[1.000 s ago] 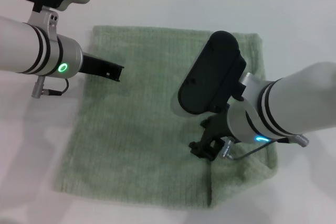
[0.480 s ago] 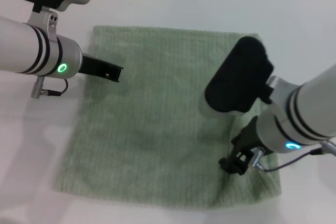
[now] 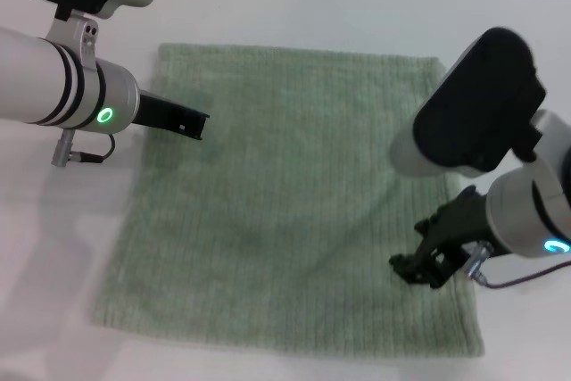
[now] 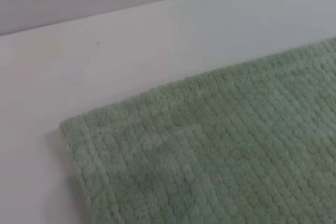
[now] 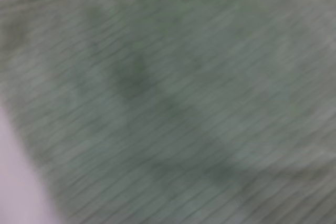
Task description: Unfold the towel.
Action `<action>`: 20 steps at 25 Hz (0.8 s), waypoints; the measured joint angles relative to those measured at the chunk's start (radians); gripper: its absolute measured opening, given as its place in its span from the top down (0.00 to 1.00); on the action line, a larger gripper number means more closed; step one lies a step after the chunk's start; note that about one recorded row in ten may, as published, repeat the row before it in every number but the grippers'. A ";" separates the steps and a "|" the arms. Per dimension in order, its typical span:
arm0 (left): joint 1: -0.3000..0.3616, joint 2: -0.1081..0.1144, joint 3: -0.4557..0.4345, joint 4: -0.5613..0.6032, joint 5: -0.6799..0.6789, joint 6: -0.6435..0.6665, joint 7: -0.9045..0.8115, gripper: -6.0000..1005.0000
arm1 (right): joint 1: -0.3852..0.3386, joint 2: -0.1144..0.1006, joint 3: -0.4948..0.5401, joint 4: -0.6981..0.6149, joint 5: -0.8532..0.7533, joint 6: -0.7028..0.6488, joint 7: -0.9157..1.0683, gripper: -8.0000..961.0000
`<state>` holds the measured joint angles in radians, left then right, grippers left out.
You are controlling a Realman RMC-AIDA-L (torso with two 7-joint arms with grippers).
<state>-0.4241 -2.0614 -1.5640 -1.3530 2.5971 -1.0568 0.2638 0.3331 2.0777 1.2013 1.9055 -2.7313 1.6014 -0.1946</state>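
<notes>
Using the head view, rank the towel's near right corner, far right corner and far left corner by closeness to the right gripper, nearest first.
From the right gripper, over the towel:
1. Near right corner, just beside it.
2. Far right corner, up the same side.
3. Far left corner, diagonally opposite, by the left gripper.

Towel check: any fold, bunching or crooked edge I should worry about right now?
Nothing stands out. The towel lies spread flat on the table, edges visible. The right gripper sits over its near right part, the left gripper over its far left part.
</notes>
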 joint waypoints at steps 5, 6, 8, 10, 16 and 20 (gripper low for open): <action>0.025 -0.002 -0.001 -0.045 0.085 0.068 0.002 1.00 | -0.102 0.000 0.006 0.023 -0.146 -0.229 -0.016 0.38; 0.040 -0.003 -0.001 -0.065 0.128 0.105 0.002 1.00 | -0.130 0.001 0.012 0.018 -0.166 -0.318 -0.030 0.38; 0.083 -0.005 0.001 -0.105 0.215 0.218 0.002 1.00 | -0.194 0.002 0.027 -0.003 -0.184 -0.510 -0.064 0.38; 0.150 -0.006 0.003 -0.140 0.265 0.388 0.000 1.00 | -0.268 0.006 0.035 -0.035 -0.182 -0.747 -0.102 0.38; 0.420 -0.003 0.101 -0.129 0.274 1.177 -0.003 1.00 | -0.397 0.014 -0.023 -0.227 -0.160 -1.499 -0.133 0.37; 0.492 -0.007 0.177 0.134 0.263 1.782 -0.038 0.99 | -0.364 0.012 -0.098 -0.575 -0.108 -2.117 -0.091 0.36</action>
<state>0.0682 -2.0688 -1.3868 -1.2188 2.8603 0.7253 0.2257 -0.0314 2.0897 1.1034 1.3309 -2.8393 -0.5155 -0.2858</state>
